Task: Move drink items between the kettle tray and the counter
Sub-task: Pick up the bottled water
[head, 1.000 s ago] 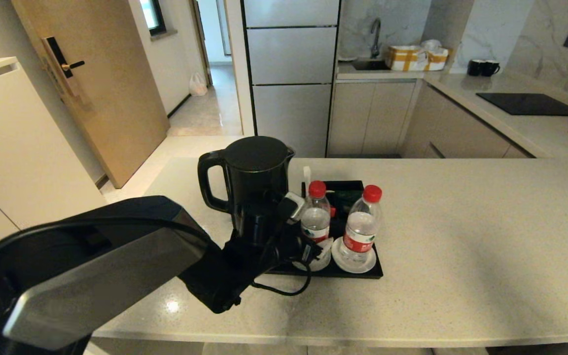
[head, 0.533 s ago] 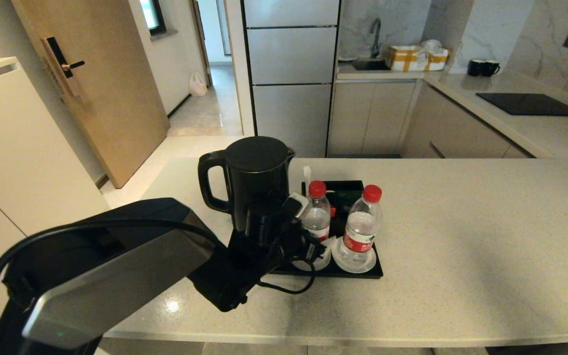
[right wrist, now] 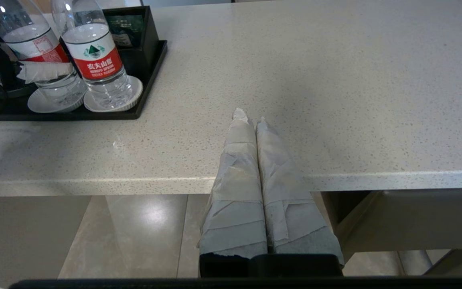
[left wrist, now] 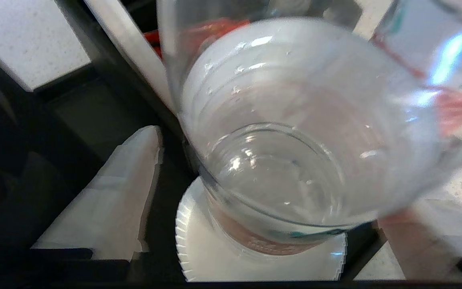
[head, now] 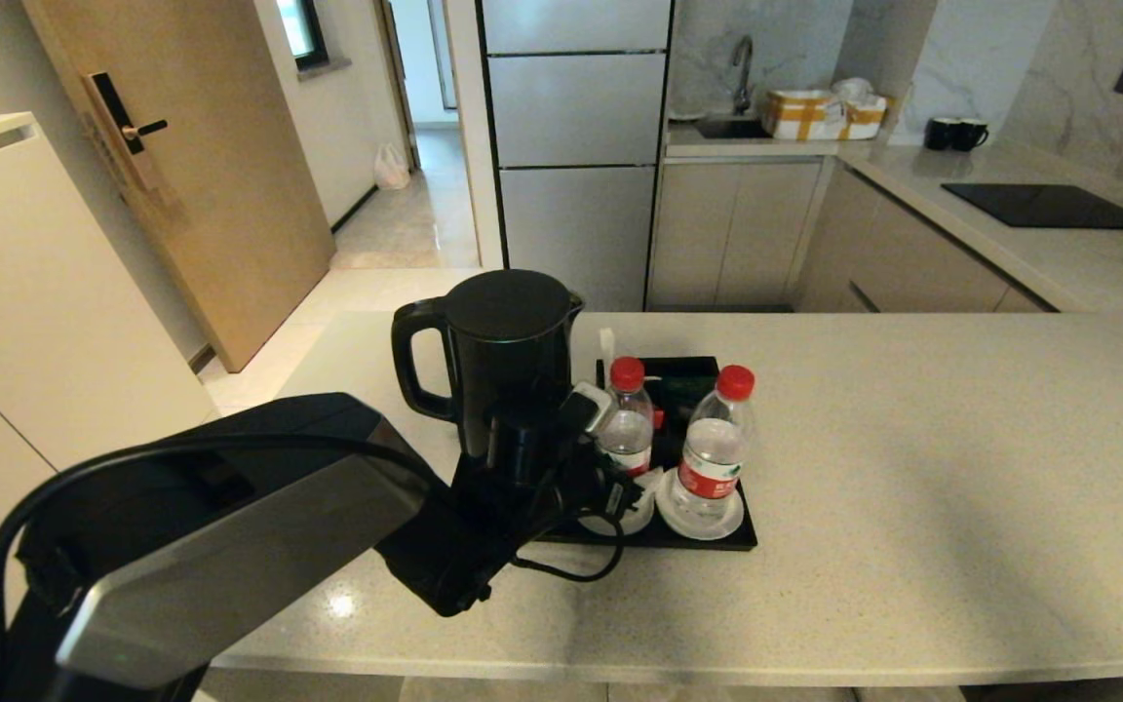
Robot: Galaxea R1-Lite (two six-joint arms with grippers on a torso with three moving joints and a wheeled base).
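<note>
Left gripper (head: 620, 468) reaches over the near edge of the shallow black rectangular kettle tray (head: 708, 539), its tape-wrapped fingers (left wrist: 110, 188) either side of the left clear plastic water bottle with red cap and red-white label (head: 626, 421). In the left wrist view this bottle (left wrist: 287, 132) fills the space between the fingers; one finger lies just beside its lower body, the other is blurred at the frame edge. The fingers are still wide open and only starting to close, so the bottle is not yet gripped.

The bottle stands upright on a white round coaster (left wrist: 231, 257) on the tray. The second clear red-capped bottle (head: 716, 448) stands on its own coaster (head: 703, 522), just beside the first, on the side away from the gripper. Tall matte black electric kettle with loop handle (head: 498, 361) stands at the tray's left end, close behind the left wrist. Small black sachet box (head: 683, 382) sits at the tray's far edge.

Tray rests on the broad light beige speckled stone counter (head: 912, 468).

Right gripper (right wrist: 251, 120) hangs at the counter's near edge, well apart from the tray, fingers pressed together, holding nothing.
</note>
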